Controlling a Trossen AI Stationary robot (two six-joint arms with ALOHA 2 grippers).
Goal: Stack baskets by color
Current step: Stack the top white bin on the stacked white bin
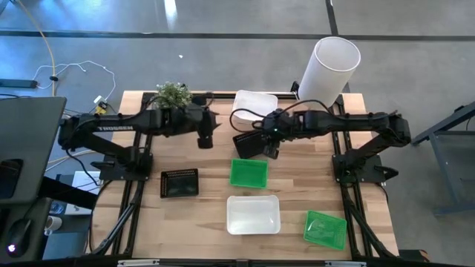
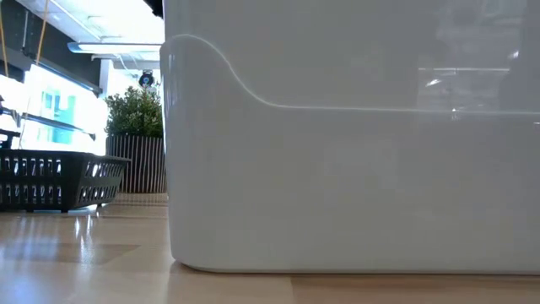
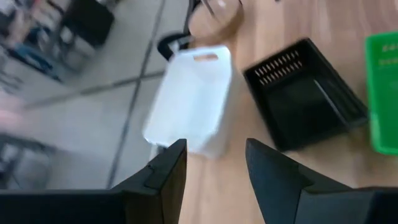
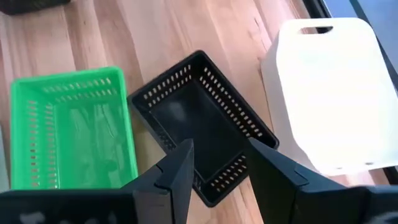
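A black basket (image 1: 247, 144) (image 4: 199, 118) rests flat on the table at mid-far. My right gripper (image 1: 266, 148) (image 4: 217, 168) hangs open well above its right end, touching nothing. Beyond it a white basket (image 1: 254, 104) (image 4: 329, 93) lies at the far edge. Next to the black one, toward the near edge, sits a green basket (image 1: 248, 172) (image 4: 68, 130). My left gripper (image 1: 206, 139) (image 3: 214, 168) is open and holds nothing, raised left of the black basket. Further baskets lie apart: black (image 1: 179, 183), white (image 1: 253, 213), green (image 1: 325, 228).
A tall white cylinder (image 1: 330, 68) stands at the far right corner and a small potted plant (image 1: 173, 94) at the far left. In the low view a white basket's wall (image 2: 337, 169) fills most of the picture. Bare wood lies along the near left.
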